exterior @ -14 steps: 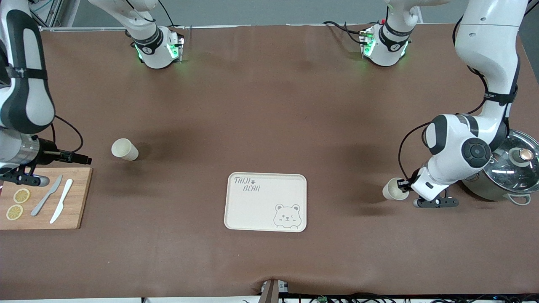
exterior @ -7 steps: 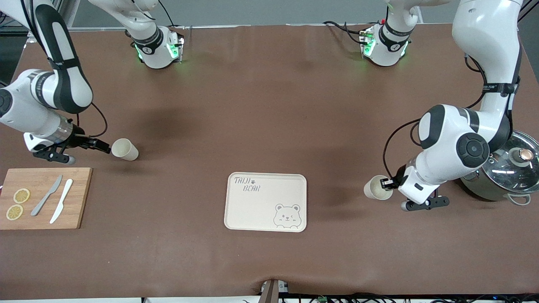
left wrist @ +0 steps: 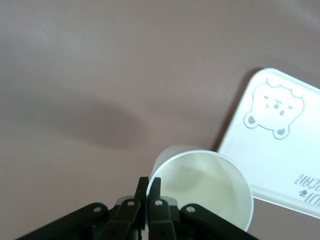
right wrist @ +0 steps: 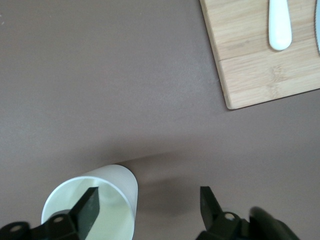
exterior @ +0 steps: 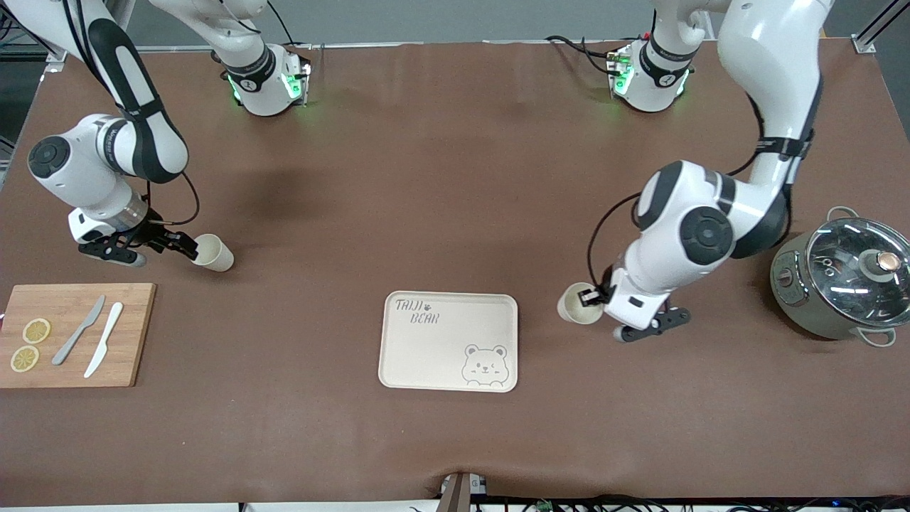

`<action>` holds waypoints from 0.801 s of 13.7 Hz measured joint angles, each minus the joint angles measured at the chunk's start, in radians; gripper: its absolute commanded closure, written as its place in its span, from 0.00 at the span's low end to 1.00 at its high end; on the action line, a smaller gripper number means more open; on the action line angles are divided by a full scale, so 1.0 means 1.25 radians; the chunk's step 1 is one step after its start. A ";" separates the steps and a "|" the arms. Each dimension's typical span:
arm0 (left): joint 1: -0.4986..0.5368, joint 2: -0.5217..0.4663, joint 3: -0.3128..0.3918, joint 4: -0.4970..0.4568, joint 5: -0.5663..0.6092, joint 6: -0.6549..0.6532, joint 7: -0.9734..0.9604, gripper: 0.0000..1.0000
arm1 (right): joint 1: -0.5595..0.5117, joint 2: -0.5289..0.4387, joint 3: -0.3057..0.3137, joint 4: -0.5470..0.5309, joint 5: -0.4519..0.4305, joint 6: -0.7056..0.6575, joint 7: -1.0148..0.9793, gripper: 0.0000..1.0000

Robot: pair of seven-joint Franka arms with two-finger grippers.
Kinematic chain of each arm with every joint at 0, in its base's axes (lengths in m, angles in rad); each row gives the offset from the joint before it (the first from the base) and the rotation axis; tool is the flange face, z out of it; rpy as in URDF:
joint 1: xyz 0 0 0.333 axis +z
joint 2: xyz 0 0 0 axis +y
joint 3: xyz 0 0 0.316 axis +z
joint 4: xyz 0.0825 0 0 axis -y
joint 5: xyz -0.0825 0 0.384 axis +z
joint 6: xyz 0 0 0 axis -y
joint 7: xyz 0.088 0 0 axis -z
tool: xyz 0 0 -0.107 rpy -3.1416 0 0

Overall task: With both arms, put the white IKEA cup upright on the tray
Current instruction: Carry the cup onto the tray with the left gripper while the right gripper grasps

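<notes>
The cream bear tray [exterior: 448,341] lies flat on the brown table; it also shows in the left wrist view [left wrist: 280,145]. My left gripper [exterior: 591,296] is shut on the rim of a white cup [exterior: 577,305], held upright just beside the tray toward the left arm's end. The left wrist view shows the fingers [left wrist: 155,186] pinching the cup's wall [left wrist: 205,185]. A second white cup [exterior: 212,252] stands upright. My right gripper [exterior: 186,246] is open at its mouth, one finger [right wrist: 90,202] inside the cup [right wrist: 117,187], the other outside.
A wooden cutting board [exterior: 71,334] with two knives and lemon slices lies toward the right arm's end, nearer the camera than the second cup; it shows in the right wrist view [right wrist: 265,55]. A lidded steel pot [exterior: 842,277] stands at the left arm's end.
My left gripper has carried its cup from beside the pot toward the tray. My right gripper has moved from over the cutting board to the standing cup's mouth.
</notes>
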 measured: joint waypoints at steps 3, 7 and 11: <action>-0.054 0.047 0.002 0.043 0.000 0.004 -0.112 1.00 | 0.001 0.002 0.006 -0.003 0.000 -0.001 0.000 0.77; -0.105 0.124 0.005 0.118 0.000 0.037 -0.196 1.00 | 0.002 0.005 0.009 -0.021 0.000 -0.001 0.001 0.84; -0.129 0.178 0.010 0.134 0.000 0.091 -0.259 1.00 | 0.004 -0.001 0.015 -0.020 0.004 -0.002 0.001 1.00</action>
